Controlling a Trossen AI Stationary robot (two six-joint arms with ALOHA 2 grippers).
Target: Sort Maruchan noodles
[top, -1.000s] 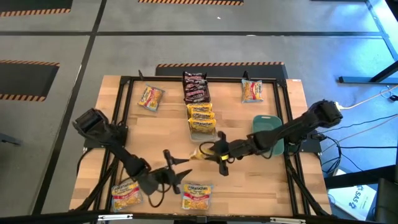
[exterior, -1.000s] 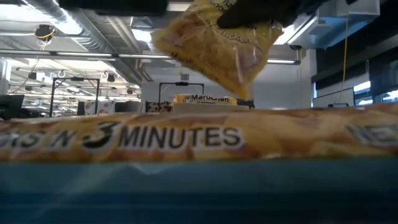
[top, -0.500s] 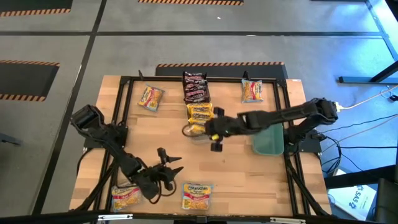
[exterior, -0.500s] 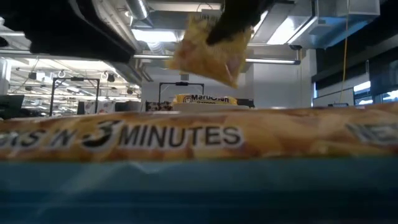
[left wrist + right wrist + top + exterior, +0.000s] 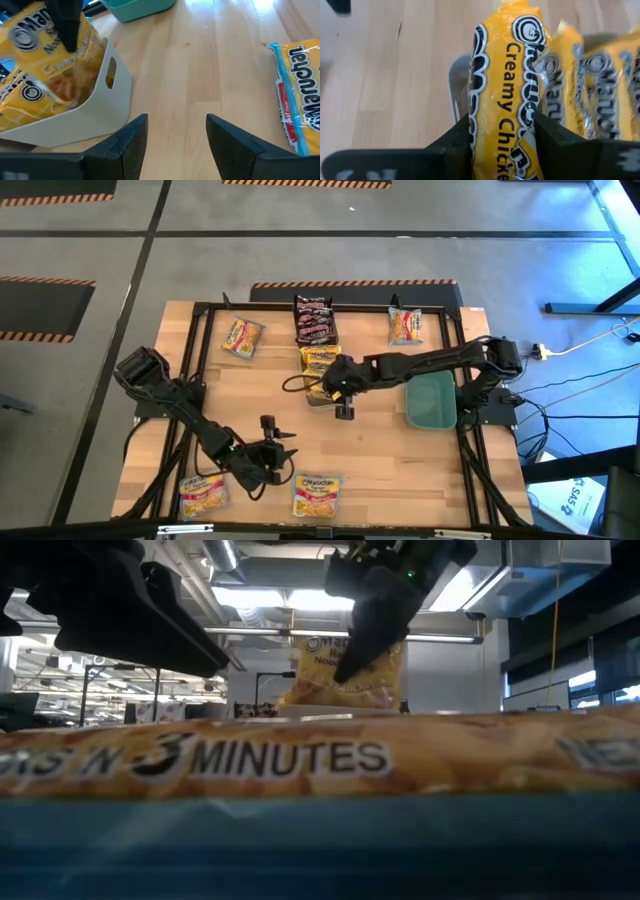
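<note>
A yellow Maruchan packet (image 5: 506,75) is held by my right gripper (image 5: 333,383) over the clear bin (image 5: 102,102) at the table's middle, where other yellow packets (image 5: 600,85) stand. Dark brown packets (image 5: 313,320) sit in a bin behind it. Orange-yellow packets lie flat at the far left (image 5: 242,337), far right (image 5: 405,326), near left (image 5: 203,495) and near middle (image 5: 317,493). My left gripper (image 5: 175,135) stands open above bare wood near the front, nothing between its fingers. My right gripper pinches the yellow packet between its two fingers, at the packet's upper part (image 5: 487,132). The fingers (image 5: 375,610) come slanting down from the table's right side. The packet (image 5: 345,675) hangs upright below them, its lower end down at the clear bin among the other yellow packets.
A teal bin (image 5: 432,400) stands at the right, under my right arm. A black frame (image 5: 200,310) runs round the table's edges. Bare wood lies between the clear bin and the near packets.
My right gripper has carried the yellow packet from the table's middle toward the far side, over the clear bin. The packet, slanted before, now hangs upright and lower, at the bin.
</note>
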